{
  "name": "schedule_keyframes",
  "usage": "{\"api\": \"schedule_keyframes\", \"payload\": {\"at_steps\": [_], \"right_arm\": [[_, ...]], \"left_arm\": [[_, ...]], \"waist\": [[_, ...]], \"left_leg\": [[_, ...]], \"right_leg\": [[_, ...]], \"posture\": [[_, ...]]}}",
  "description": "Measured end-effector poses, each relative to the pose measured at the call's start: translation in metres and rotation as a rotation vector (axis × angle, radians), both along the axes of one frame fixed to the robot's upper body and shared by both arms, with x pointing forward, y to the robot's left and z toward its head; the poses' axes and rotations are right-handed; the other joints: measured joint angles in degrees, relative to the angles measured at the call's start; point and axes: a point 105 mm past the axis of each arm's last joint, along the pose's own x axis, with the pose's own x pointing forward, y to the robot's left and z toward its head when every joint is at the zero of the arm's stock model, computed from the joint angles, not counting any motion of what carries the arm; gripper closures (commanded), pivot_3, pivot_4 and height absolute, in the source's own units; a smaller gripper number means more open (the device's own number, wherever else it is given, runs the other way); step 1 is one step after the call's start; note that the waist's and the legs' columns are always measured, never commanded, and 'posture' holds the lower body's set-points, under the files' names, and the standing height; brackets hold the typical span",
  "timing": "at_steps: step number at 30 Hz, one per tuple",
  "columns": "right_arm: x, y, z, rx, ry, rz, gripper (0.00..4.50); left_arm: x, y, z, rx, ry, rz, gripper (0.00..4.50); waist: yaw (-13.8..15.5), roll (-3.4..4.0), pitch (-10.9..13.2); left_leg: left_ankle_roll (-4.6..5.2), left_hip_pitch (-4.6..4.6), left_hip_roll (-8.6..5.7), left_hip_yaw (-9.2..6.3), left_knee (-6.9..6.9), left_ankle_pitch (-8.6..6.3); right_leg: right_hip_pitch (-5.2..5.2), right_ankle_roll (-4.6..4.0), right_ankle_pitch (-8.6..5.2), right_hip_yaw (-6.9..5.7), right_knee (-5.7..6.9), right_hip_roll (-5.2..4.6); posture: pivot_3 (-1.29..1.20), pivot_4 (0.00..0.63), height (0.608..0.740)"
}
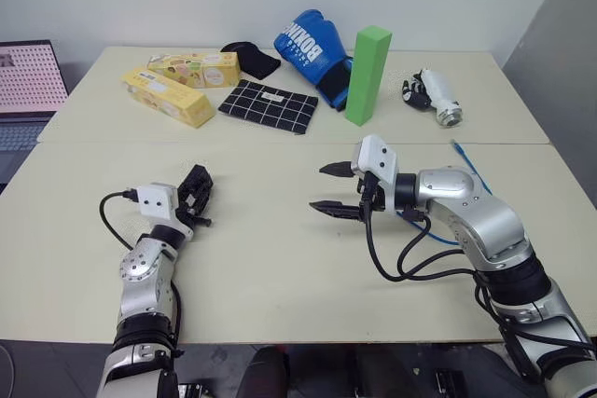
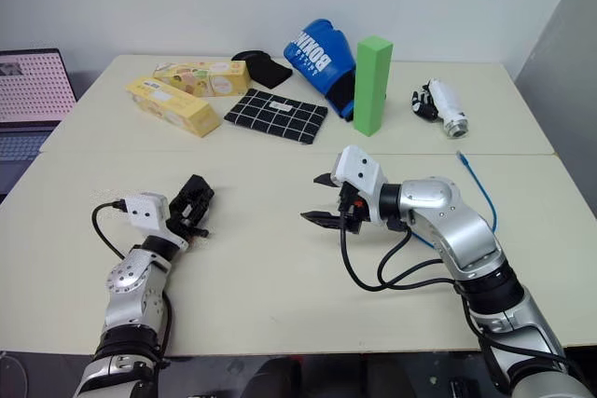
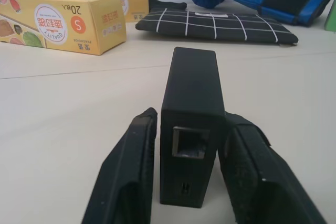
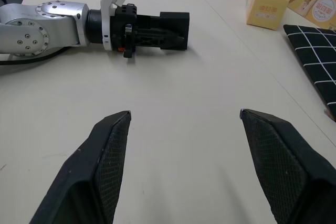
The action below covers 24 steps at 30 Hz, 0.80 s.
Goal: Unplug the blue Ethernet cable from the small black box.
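- We see the left gripper [image 3: 181, 182] low over the table [image 1: 280, 258], its two fingers [image 3: 128, 177] flanking the small black box [image 3: 190, 129]; narrow gaps show on both sides, so we cannot tell whether the grip is clenched or released.
- The box stands on edge between those fingers, its empty port facing the wrist camera.
- The right gripper [image 1: 334, 189] hovers mid-table with jaws spread wide, grasping nothing.
- The blue Ethernet cable [image 1: 466, 167] lies on the table behind the right arm, well apart from the box.
- A checked pouch [image 1: 269, 105], yellow cartons [image 1: 168, 95] and a green block [image 1: 367, 75] sit farther back.
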Motion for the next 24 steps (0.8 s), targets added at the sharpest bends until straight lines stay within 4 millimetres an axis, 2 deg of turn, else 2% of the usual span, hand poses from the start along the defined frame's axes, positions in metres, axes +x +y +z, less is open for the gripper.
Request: {"api": "schedule_keyframes", "payload": {"at_steps": [6, 12, 14, 17, 22, 24], "right_arm": [[-0.001, 0.002, 0.0, 0.005, 0.01, 0.0, 0.96], [0.0, 0.001, -0.005, 0.011, 0.034, -0.033, 0.96], [0.001, -0.007, -0.014, 0.007, 0.062, -0.067, 0.96], [0.002, -0.022, -0.023, -0.012, 0.095, -0.113, 0.96], [0.0, -0.062, -0.015, -0.033, 0.107, -0.175, 0.96], [-0.002, -0.071, -0.011, -0.04, 0.113, -0.173, 0.96]], "left_arm": [[-0.011, 0.005, -0.003, -0.001, 0.011, 0.021, 0.75], [-0.045, 0.008, -0.011, 0.075, 0.136, 0.002, 0.75], [-0.06, 0.008, -0.014, 0.158, 0.209, -0.046, 0.75], [-0.069, 0.009, -0.01, 0.208, 0.266, -0.083, 0.75], [-0.082, 0.009, 0.017, 0.32, 0.309, -0.196, 0.75], [-0.085, 0.005, 0.03, 0.342, 0.307, -0.259, 0.75]], "waist": [[-0.3, 0.0, 0.0], [-0.5, 0.0, 0.0], [-0.5, -0.01, 0.0], [-0.1, 0.0, 0.0], [0.1, -0.02, 0.0], [0.0, -0.02, 0.0]], "left_leg": [[0.0, 0.0, 0.06, 0.06, -0.01, 0.0], [0.01, 0.01, 0.11, 0.04, -0.06, 0.0], [0.01, 0.04, 0.11, 0.05, -0.08, 0.0], [0.01, 0.03, 0.06, 0.06, -0.06, 0.0], [0.01, 0.02, 0.02, 0.03, -0.06, 0.0], [0.01, 0.05, 0.06, 0.07, -0.1, 0.0]], "right_leg": [[-0.05, 0.0, 0.0, 0.11, 0.0, -0.01], [-0.14, -0.02, -0.01, 0.15, 0.14, -0.08], [-0.13, -0.03, -0.01, 0.16, 0.16, -0.07], [-0.13, -0.03, -0.02, 0.14, 0.23, -0.02], [-0.07, -0.02, -0.02, 0.08, 0.18, 0.0], [-0.07, -0.03, -0.02, 0.11, 0.16, 0.01]], "posture": [[0.0, 0.15, 0.74], [0.0, 0.15, 0.74], [0.0, 0.15, 0.74], [0.0, 0.15, 0.74], [0.0, 0.15, 0.74], [0.0, 0.15, 0.74]]}}
